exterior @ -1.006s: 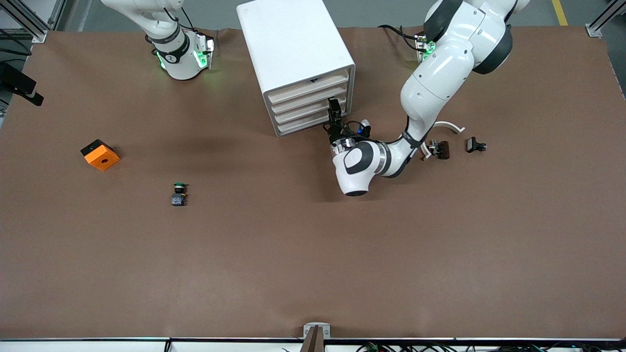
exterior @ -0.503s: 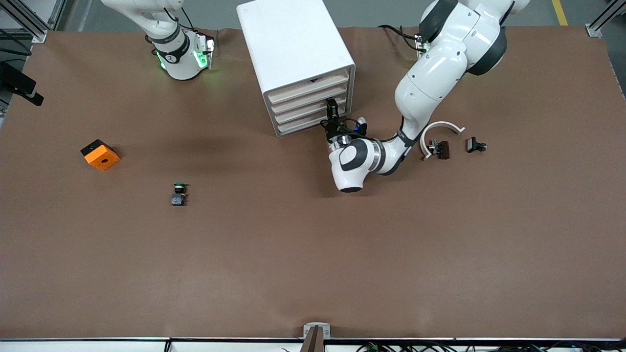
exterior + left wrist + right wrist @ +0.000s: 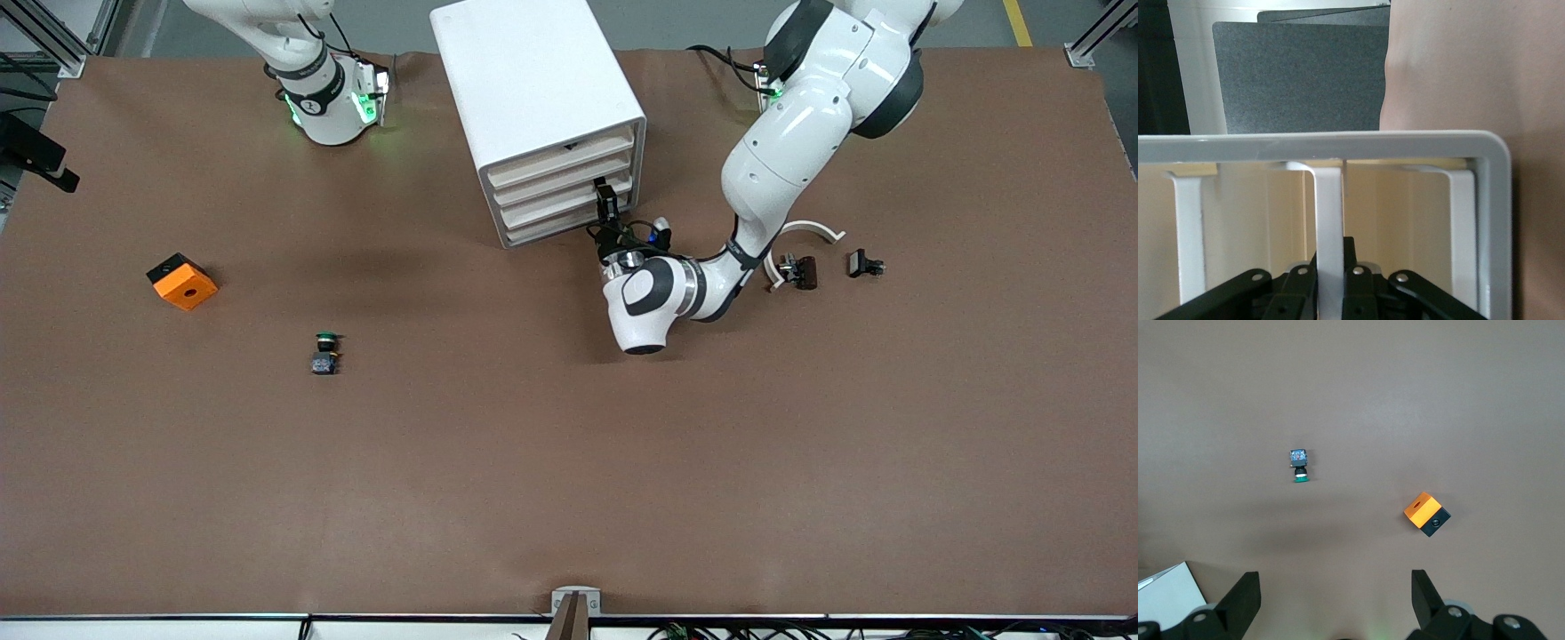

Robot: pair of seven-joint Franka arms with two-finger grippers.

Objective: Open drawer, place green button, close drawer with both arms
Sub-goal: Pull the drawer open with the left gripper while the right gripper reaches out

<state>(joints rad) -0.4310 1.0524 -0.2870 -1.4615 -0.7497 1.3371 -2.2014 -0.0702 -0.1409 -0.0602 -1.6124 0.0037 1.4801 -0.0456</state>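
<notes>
brown matte paper covers the table (image 3: 569, 462). on it the button (image 3: 325, 353) lies on its side, well apart from the cabinet (image 3: 537, 107), toward the right arm's end; its long axis runs toward the robots, green round cap farther from the front camera, dark body nearer. all four cream drawer fronts sit flush. the left arm is bent low, and its left gripper (image 3: 608, 203) is at the third drawer (image 3: 558, 201) from the top; in the left wrist view its fingers (image 3: 1298, 293) are pinched on a thin white upright bar of the front. the right arm waits high above the table, right gripper (image 3: 1335, 600) spread wide over the button and an orange cube (image 3: 182, 281).
</notes>
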